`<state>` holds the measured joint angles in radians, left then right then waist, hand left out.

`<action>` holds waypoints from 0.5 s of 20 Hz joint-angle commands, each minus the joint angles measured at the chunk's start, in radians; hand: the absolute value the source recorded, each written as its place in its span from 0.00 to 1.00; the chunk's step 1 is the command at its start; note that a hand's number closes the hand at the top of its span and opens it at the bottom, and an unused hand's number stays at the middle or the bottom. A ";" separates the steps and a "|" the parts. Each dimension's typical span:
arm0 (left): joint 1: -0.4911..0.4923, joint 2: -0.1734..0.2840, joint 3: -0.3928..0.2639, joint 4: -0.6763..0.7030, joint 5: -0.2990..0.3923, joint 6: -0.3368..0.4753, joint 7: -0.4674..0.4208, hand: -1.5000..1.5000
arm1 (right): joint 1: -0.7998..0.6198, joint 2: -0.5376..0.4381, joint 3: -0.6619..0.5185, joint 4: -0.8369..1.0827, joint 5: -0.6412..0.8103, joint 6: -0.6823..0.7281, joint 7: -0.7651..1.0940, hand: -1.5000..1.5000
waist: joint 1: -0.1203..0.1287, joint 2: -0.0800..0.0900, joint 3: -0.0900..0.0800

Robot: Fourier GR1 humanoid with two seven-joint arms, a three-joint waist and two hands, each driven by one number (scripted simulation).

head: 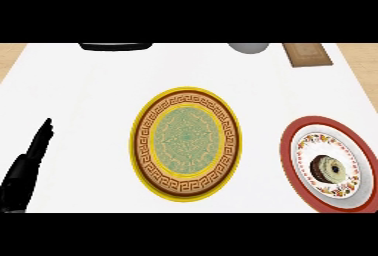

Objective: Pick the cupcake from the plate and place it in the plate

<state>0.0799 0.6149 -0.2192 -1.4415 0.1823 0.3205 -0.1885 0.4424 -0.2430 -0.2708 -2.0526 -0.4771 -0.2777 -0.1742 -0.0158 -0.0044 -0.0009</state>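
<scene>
One left hand [29, 161], two plates, one cupcake [329, 168]

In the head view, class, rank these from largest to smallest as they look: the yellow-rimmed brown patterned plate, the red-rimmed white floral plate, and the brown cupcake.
1. Yellow-rimmed brown patterned plate, largest, though only slightly.
2. Red-rimmed white floral plate, cut by the view's edge, so this ranking is unsure.
3. Brown cupcake, clearly smallest.

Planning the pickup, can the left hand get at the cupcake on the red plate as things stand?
Probably not easily: the left hand sits at the far left, the cupcake far right on the red-rimmed plate, with the yellow-rimmed plate between.
</scene>
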 commanded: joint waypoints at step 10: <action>-0.037 -0.044 0.004 0.041 -0.037 -0.022 -0.010 0.50 | 0.091 -0.379 -0.029 -0.021 0.137 0.147 0.434 0.00 | 0.019 0.008 0.000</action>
<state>0.0675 0.5931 -0.2145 -1.4294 0.1572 0.3092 -0.1930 0.5521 -0.5502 -0.3213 -2.0868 -0.3890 -0.1505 0.1471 -0.0016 0.0012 -0.0014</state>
